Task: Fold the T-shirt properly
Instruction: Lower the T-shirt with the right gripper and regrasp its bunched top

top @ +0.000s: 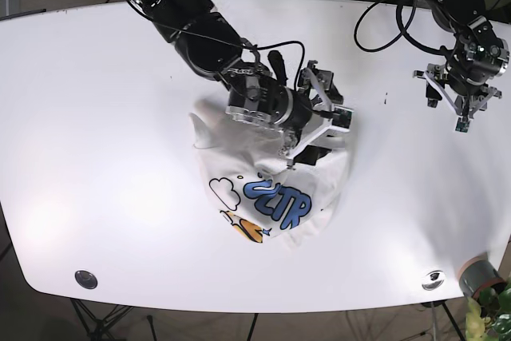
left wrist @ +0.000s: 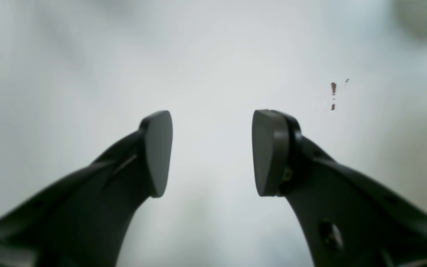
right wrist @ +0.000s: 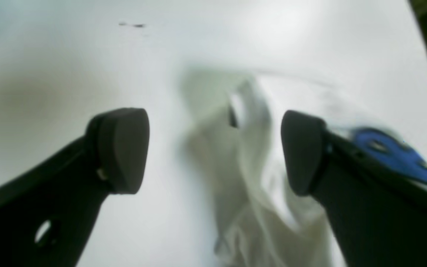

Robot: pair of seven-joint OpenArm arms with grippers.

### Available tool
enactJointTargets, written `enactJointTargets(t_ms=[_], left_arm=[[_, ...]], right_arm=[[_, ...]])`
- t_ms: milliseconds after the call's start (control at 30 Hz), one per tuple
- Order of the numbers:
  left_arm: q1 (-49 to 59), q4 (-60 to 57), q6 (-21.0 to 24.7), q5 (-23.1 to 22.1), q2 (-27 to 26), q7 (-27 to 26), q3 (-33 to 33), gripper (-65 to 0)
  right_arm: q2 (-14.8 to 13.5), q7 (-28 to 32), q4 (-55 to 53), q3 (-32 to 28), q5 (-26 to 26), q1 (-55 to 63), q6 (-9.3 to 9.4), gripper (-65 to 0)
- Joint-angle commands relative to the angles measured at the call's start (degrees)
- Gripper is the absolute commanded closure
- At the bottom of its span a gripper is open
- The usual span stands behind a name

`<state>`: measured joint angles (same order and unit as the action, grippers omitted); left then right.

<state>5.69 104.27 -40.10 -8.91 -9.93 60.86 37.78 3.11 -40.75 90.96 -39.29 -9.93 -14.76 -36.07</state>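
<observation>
Two dark, rounded finger pads fill the lower half of each wrist view, nearest your lens.

Starting at the left of the base view, you see bare white surface point(top: 96, 117), smooth and matte, with a small round metal fitting point(top: 85, 279) near its lower left edge.

Moving toward the centre, your right arm reaches down from the upper left of the frame. Its right hand point(top: 315, 137) hovers over the top edge of the T-shirt point(top: 271, 189), jaws spread wide and holding nothing. In the right wrist view the pads stand well apart with blurred white cloth between them, probably because you are lining up a grasp on a raised fold. Whether the pads touch the cloth cannot be told.

The T-shirt lies crumpled in the middle of the surface, a soft white knit bunched into ridges, not yet folded or spread flat. A cartoon print point(top: 275, 204) with blue letters and an orange shape faces up on its lower part.

At the upper right of the frame, your left hand point(top: 461, 101) hangs over bare surface, well apart from the shirt, likely parked clear of the work. The left wrist view shows its pads open with nothing between them, above plain white with a few small reddish specks point(left wrist: 333, 95).

A grey cylinder point(top: 476, 275) sits at the lower right corner.
</observation>
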Motion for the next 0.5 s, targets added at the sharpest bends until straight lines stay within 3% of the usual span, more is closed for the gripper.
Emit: enactJointTargets(t_ms=[0,133,233,367,467], left_arm=[[-0.55,1.01,0.1,-0.63,-0.75,-0.86,0.15,-30.7],[-0.55,1.01,0.1,-0.63,-0.75,-0.86,0.15,-30.7],[-0.46,0.92,0.1,-0.63,-0.75,-0.86,0.24,-30.7],[0.86,1.01,0.1,-0.9,-0.75,-0.86,0.24,-30.7],[1.12,0.92,0.1,-0.9,-0.66,-0.86,-0.02,-30.7]], right_arm=[[0.89,2.03,-3.18,0.12,-0.22,-2.33,0.6,-53.1],[1.41,6.77,-9.6,0.21,-0.4,-4.09,0.78,-52.6],[1.41,8.53,-13.2,0.21,-0.4,-5.76,0.95,-48.4],[1.24,11.61,-17.33,0.12,-0.4,-7.7,4.21,-43.0],[0.97,14.33,-20.58,0.12,-0.4,-9.1,6.14,-43.1]])
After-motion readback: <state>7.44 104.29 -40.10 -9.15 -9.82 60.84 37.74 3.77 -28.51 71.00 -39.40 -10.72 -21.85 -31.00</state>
